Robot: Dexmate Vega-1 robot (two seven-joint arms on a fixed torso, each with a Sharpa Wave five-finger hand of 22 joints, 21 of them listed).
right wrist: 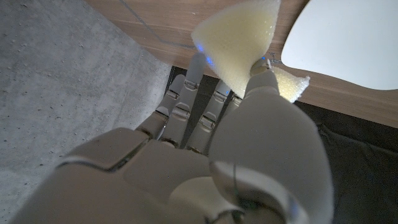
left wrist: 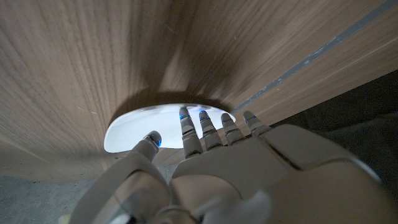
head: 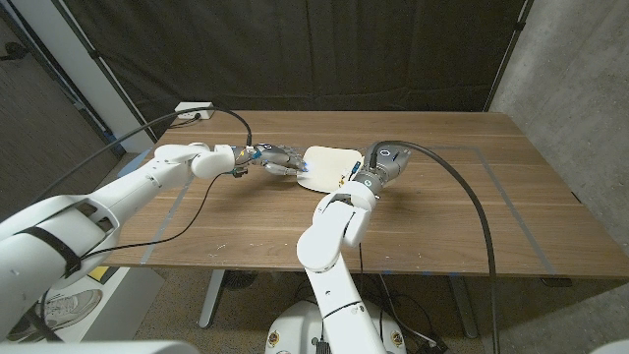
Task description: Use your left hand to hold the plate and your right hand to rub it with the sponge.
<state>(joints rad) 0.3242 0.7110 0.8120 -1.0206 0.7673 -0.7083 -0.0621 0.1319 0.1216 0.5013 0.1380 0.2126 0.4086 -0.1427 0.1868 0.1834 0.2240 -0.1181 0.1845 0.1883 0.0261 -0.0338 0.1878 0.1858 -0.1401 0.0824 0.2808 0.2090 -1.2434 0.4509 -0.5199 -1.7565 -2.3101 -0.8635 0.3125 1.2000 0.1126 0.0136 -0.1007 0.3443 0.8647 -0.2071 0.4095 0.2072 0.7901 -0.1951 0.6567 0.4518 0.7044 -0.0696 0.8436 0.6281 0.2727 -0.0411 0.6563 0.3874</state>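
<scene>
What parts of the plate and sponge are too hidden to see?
- Head view: plate's side edges sit behind the left hand and right hand; sponge is behind the right hand.
- Left wrist view: plate's near part is behind the fingers.
- Right wrist view: sponge's middle is behind the thumb; plate is cut by the edge.

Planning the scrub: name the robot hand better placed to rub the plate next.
Right. The right robot hand already pinches the sponge beside the plate, while the left robot hand's fingers touch the plate's rim.
</scene>
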